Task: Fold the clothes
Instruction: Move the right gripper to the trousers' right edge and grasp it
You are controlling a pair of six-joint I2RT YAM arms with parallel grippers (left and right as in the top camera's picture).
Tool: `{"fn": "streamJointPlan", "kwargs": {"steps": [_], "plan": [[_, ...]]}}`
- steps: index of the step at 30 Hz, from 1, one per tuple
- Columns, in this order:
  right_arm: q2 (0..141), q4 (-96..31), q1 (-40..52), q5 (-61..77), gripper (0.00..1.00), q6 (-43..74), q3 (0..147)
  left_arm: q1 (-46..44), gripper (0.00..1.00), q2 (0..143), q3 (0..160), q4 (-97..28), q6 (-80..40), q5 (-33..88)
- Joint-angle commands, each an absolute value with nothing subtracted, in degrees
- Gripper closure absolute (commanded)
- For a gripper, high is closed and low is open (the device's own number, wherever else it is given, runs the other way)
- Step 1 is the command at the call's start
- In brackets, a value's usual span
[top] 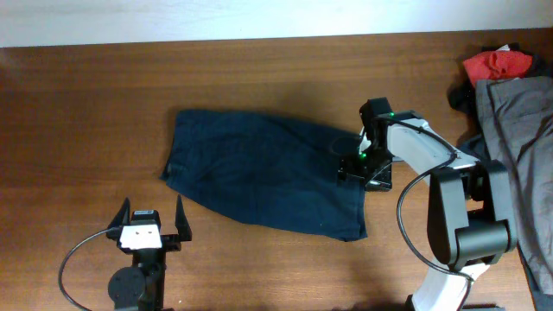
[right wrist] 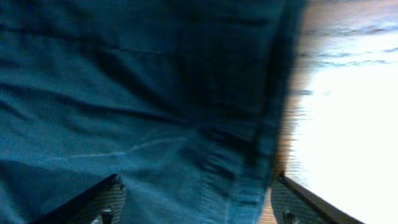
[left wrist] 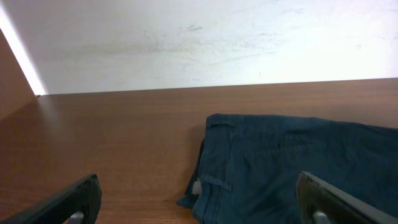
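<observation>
A dark navy blue garment (top: 259,173) lies spread flat on the wooden table. The left wrist view shows its near edge with a small white label (left wrist: 196,186) and a belt loop. My left gripper (top: 147,226) is open and empty, above the table in front of the garment's left corner. My right gripper (top: 361,168) is open and low over the garment's right edge; the right wrist view shows the navy fabric (right wrist: 143,112) and its hem between the spread fingers (right wrist: 196,205).
A pile of grey clothes (top: 518,147) with a red one (top: 499,62) on top lies at the table's right edge, behind my right arm. A white wall (left wrist: 199,43) bounds the far side of the table (top: 86,112).
</observation>
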State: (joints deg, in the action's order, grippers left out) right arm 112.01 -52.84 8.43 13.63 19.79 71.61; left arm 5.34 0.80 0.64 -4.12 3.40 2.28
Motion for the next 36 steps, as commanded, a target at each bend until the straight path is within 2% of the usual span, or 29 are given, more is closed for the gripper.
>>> {"fn": "streamJointPlan", "kwargs": {"steps": [1,5,9,15,18,19,25,34,36], "plan": [[111.9,-52.2,9.4,13.2,0.25,20.2,70.6,5.7,0.01,0.4,0.5,-4.6,3.0,2.1],[112.0,-52.1,9.4,12.2,0.35,20.2,70.4,5.7,0.01,0.4,0.5,-4.6,3.0,2.1],[112.0,-52.2,9.4,11.0,0.53,20.2,70.3,5.7,0.01,0.4,0.5,-4.6,3.0,2.1],[112.0,-51.1,8.1,6.8,0.7,23.0,70.3,5.7,0.01,0.4,0.5,-4.6,3.0,2.1],[112.0,-49.4,5.9,6.8,0.85,23.0,70.3,5.7,0.01,0.4,0.5,-4.6,3.0,2.1],[112.0,-48.0,4.1,6.9,0.95,23.0,70.3,5.7,0.01,0.4,0.5,-4.6,3.0,2.1],[112.0,-40.9,-0.7,7.0,0.96,22.7,70.3,5.7,0.01,0.4,0.5,-4.6,3.0,2.1],[112.0,-31.9,-0.7,6.7,0.96,21.8,70.3,5.7,0.01,0.4,0.5,-4.6,3.0,2.1],[112.0,-31.9,-0.8,5.6,0.93,21.8,70.3,5.7,0.01,0.4,0.5,-4.6,3.0,2.1]]}}
